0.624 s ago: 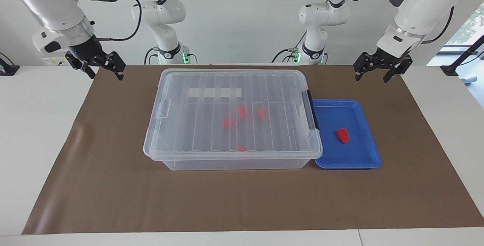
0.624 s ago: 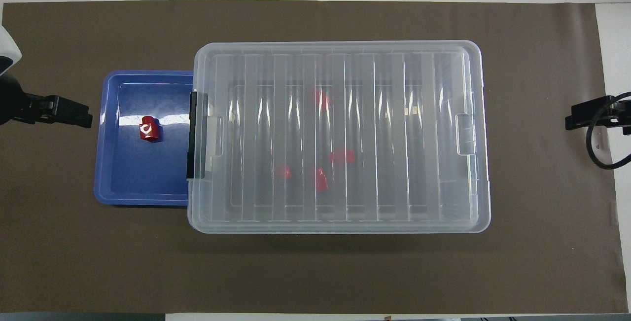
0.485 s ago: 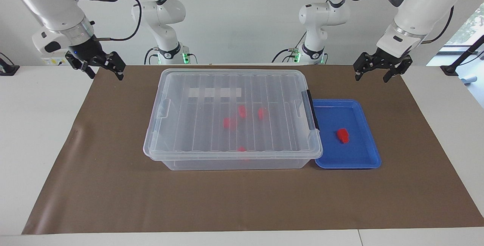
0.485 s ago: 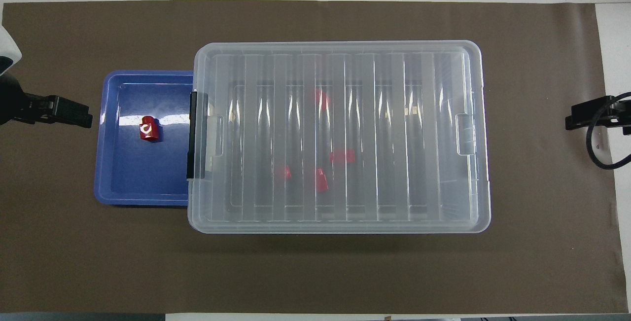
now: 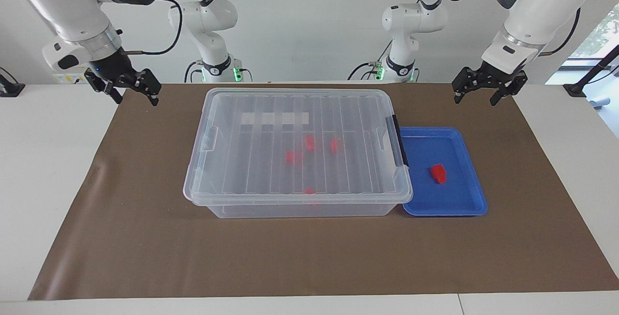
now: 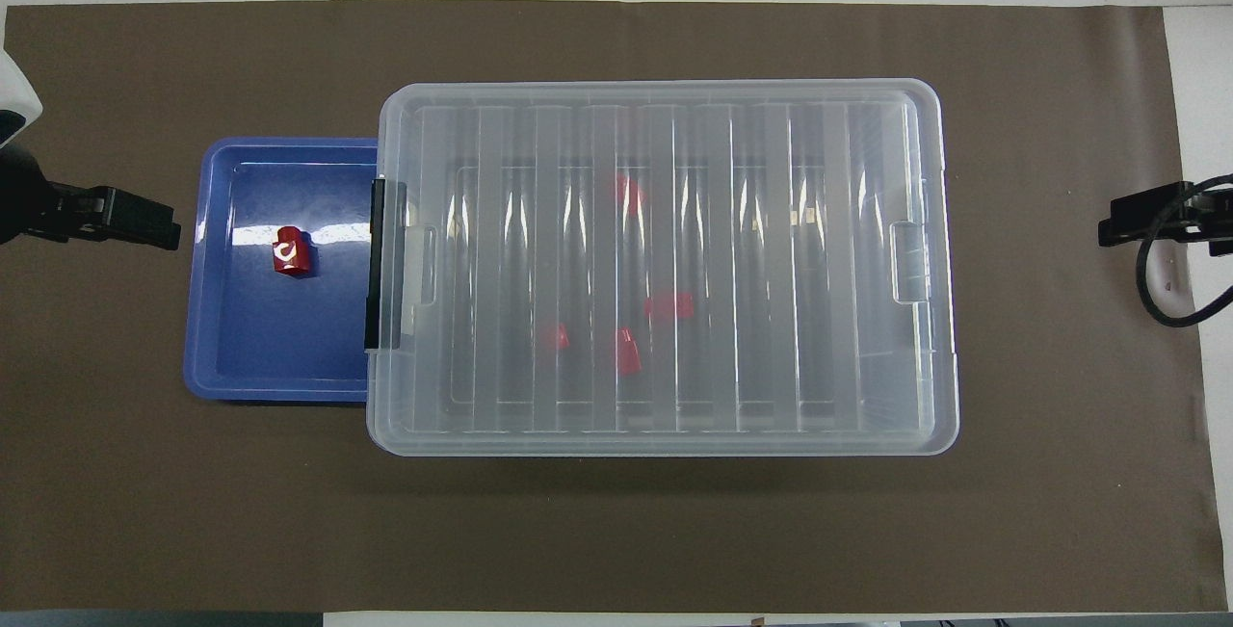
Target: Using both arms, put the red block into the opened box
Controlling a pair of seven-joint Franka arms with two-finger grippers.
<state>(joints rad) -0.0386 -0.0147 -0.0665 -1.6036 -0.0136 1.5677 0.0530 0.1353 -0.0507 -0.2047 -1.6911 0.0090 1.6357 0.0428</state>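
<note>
Both end effectors released, box lidded.
Left end effector (image 5: 475,93) and right end effector (image 5: 129,90) hover empty over the mat's side edges. The block (image 5: 439,173) lies in the tray (image 5: 471,206) beside the box (image 5: 297,150); an uneven two-arm lid lift may drag the box.

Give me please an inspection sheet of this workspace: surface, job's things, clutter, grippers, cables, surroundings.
Surface: brown paper mat on a white table.
Job's things: large clear plastic box, ribbed lid on, red blocks inside; small red plastic block in the shallow blue tray beside the box, toward the left arm's end.
Clutter: nothing seen.
Grippers: left gripper and right gripper open, empty, over the mat's side edges.
Cables: black cables along both arms.
Surroundings: white wall.
</note>
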